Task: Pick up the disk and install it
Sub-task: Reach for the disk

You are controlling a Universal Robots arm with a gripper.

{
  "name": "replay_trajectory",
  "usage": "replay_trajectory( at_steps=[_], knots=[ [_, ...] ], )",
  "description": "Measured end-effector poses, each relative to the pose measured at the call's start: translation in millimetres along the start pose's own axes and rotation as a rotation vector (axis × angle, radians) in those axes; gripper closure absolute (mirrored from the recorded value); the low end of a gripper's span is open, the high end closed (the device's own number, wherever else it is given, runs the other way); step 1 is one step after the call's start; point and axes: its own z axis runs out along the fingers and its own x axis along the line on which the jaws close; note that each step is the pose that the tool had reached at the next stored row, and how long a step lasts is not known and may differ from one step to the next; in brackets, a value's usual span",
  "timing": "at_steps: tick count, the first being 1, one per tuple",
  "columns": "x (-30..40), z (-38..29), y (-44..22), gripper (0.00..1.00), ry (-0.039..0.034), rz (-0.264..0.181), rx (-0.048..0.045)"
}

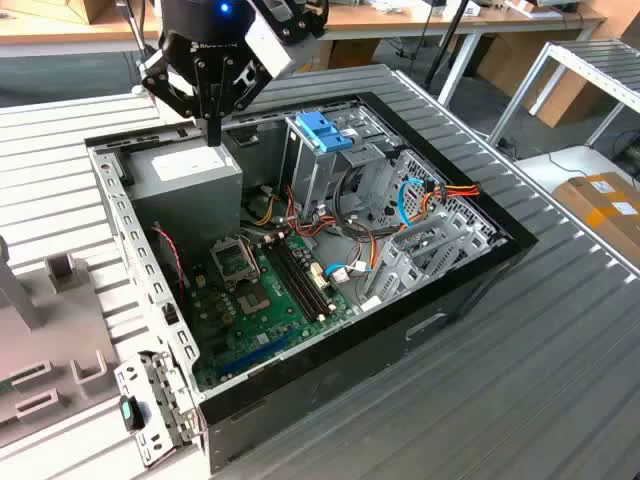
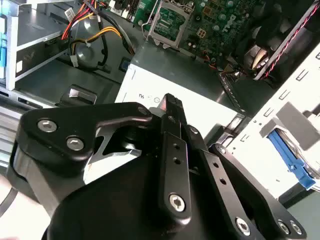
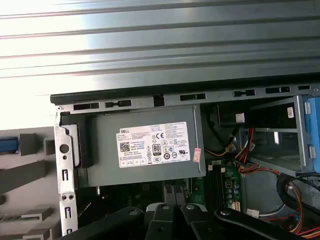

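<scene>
A ribbed grey metal worktop (image 1: 520, 380) spreads across the foreground. In the first wrist view its slats (image 3: 150, 40) catch a bright glare toward one side. Behind it stand wooden tables (image 1: 400, 20) on white legs (image 1: 462, 62), with cardboard boxes (image 1: 512, 62) beneath. The floor (image 1: 505, 110) is dark grey. At the exterior view's right stands a pale metal rack (image 1: 590, 60). Below it, a taped cardboard box (image 1: 605, 205) lies on a white surface (image 1: 560, 165).

The arm holds its black gripper (image 1: 213, 136) pointing down in the exterior view, its two fingers (image 2: 172, 114) pressed together at the tips.
</scene>
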Motion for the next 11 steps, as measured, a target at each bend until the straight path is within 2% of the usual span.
replay_trajectory(
  at_steps=[11],
  knots=[
    [7.0,-0.2,-0.5,0.9,0.0,0.0,-0.0001]
  ],
)
